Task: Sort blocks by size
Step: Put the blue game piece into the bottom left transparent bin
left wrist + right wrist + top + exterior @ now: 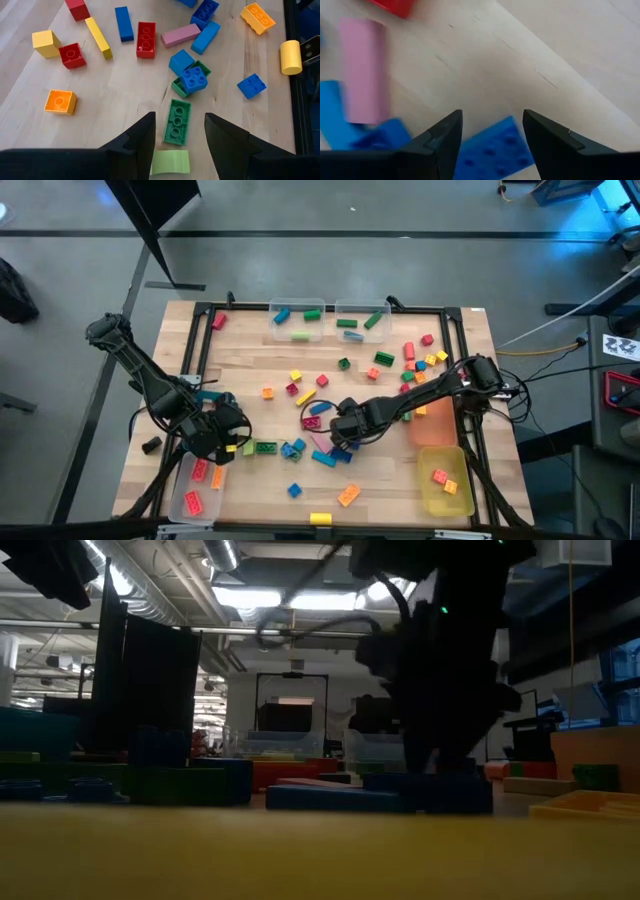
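Only the right arm is at the pick stage of the sort; neither tool carries a block.

Left tool (179,137): fingers parted and empty, hanging still well above the table; a green two-by-four plastic brick (177,121) lies hollow side up on the pale wooden surface (120,85) beyond the fingertips. A pale green smooth block (170,162) lies on the table well below the fingers, seen through the gap. Further ahead is a blue studded brick stacked on a green one (192,79).

Right tool (492,132): fingers also parted and empty, low over a blue studded plastic brick (492,150) lying partly between them. A pink smooth bar (364,70) lies off to one side.

Judged next move: the right tool must descend squarely and close across its brick's narrow width, then lift and carry it to the matching bin.
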Tool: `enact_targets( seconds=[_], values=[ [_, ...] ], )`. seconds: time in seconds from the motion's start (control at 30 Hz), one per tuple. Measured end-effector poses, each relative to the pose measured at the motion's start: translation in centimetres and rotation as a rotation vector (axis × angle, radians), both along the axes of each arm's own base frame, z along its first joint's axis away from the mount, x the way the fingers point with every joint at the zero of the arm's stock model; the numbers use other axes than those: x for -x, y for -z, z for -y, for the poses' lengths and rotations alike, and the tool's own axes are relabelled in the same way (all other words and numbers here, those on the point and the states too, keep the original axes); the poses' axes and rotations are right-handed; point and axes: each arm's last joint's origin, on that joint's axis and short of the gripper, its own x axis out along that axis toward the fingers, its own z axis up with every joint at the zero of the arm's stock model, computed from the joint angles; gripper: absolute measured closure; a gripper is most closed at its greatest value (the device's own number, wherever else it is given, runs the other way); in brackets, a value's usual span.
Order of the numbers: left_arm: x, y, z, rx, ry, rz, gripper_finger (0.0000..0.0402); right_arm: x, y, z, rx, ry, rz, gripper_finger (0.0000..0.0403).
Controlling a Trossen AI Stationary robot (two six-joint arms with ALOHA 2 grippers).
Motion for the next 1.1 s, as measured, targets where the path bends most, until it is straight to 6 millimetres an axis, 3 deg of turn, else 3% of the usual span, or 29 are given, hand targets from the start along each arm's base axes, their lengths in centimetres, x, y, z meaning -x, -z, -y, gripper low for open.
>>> enact_targets(
  seconds=[0.2, 0.47, 0.57, 0.7, 0.9, 1.1],
  values=[
    [0.0, 0.0, 0.0, 0.0, 0.0, 0.0, 0.0247, 0.6, 0.8, 0.1, -0.007, -0.017, -0.044, 0.0194],
    [0.0, 0.0, 0.0, 0.0, 0.0, 0.001, 0.0247, 0.0, -0.6, 0.0, 0.068, -0.322, -0.049, 0.0194],
    [0.0, 0.0, 0.0, 0.0, 0.0, 0.001, 0.0247, -0.6, -2.1, -0.1, 0.113, -0.501, -0.051, 0.0194],
    [0.0, 0.0, 0.0, -0.001, -0.001, 0.001, 0.0247, -0.6, -3.4, -0.7, 0.157, -0.868, -0.088, 0.0194],
    [0.0, 0.0, 0.0, -0.002, -0.002, 0.001, 0.0247, 0.1, -3.3, -2.2, 0.192, -1.362, -0.109, 0.0194],
    [0.0, 0.0, 0.0, -0.007, -0.006, 0.006, 0.0247, 0.2, -2.8, -3.1, 0.234, -1.613, -0.116, 0.0194]
  ],
)
